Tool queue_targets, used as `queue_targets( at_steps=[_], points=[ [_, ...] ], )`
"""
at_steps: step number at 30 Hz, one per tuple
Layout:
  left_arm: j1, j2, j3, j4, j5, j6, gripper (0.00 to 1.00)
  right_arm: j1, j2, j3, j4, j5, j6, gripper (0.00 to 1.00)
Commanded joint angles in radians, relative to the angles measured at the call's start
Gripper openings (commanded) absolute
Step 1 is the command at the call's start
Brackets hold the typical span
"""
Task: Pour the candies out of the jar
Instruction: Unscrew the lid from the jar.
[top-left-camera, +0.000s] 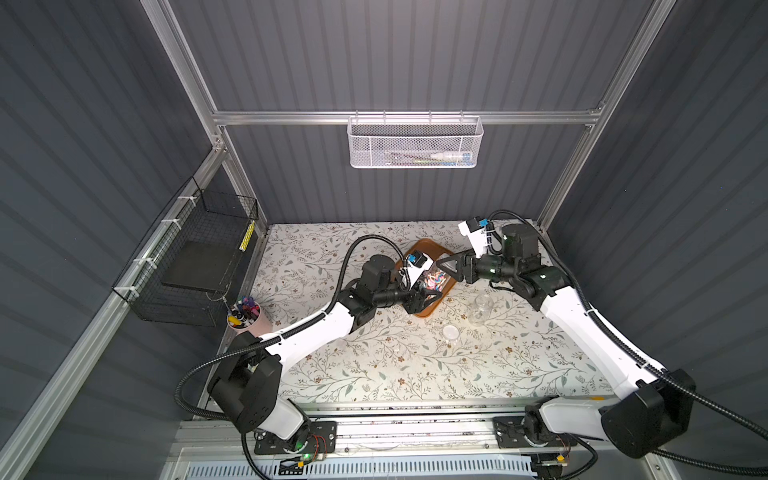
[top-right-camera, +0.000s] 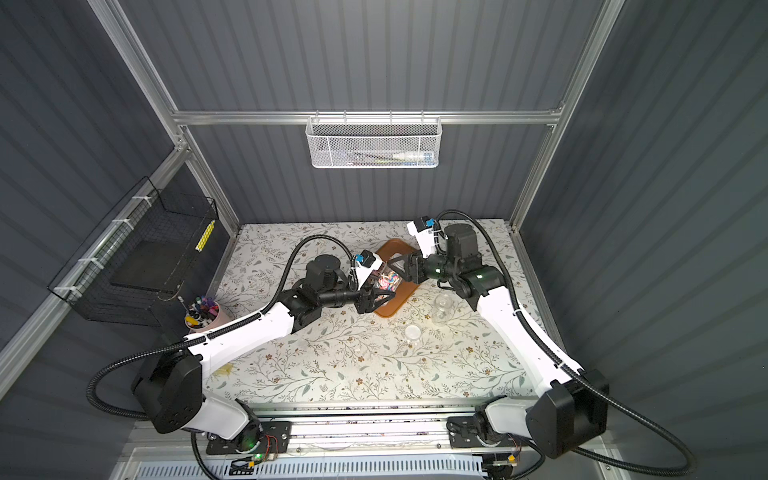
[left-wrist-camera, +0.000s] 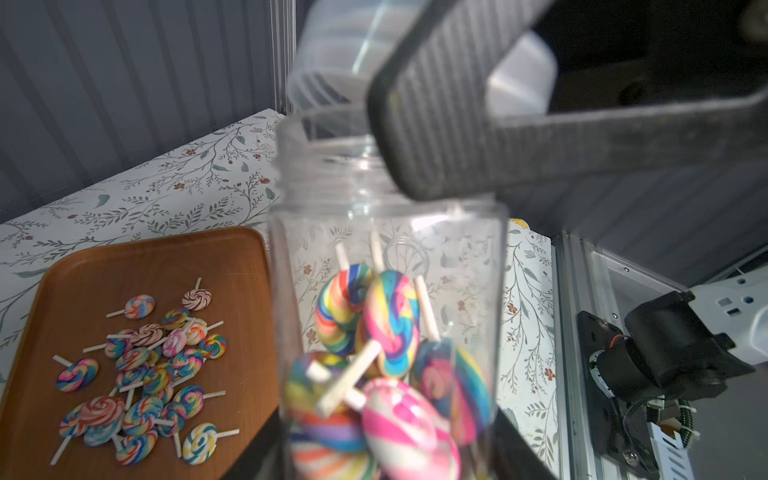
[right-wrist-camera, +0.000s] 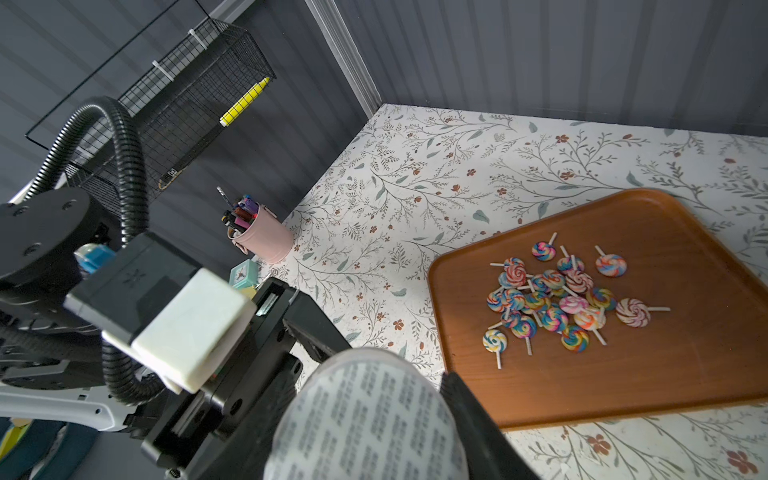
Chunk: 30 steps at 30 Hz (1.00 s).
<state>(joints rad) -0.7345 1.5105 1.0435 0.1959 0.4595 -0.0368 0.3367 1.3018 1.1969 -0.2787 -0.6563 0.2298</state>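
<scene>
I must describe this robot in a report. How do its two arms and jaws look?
The left arm and the right arm have white shells and black joints with small green lights. A black ribbed hose runs along each. The jaws are black, triangular open frames with ridged inner faces.

One tray carries roughly twenty lollipops, with about six more inside one jar. There is a second jar, two lids, one pen cup and two baskets.
</scene>
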Motion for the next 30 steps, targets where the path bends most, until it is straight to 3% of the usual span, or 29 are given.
queue_targets(
  at_steps=[1, 13, 30],
  points=[
    [0.001, -0.003, -0.001, -0.032, -0.004, 0.02, 0.0, -0.048, 0.003, 0.006, 0.09, -0.091, 0.067, 0.47],
    [0.001, -0.006, -0.01, -0.03, -0.01, 0.018, 0.0, -0.087, 0.02, -0.008, 0.151, -0.185, 0.156, 0.49],
    [0.001, 0.017, 0.004, -0.019, -0.004, 0.011, 0.0, -0.026, 0.035, 0.032, 0.07, -0.143, 0.053, 0.54]
  ],
)
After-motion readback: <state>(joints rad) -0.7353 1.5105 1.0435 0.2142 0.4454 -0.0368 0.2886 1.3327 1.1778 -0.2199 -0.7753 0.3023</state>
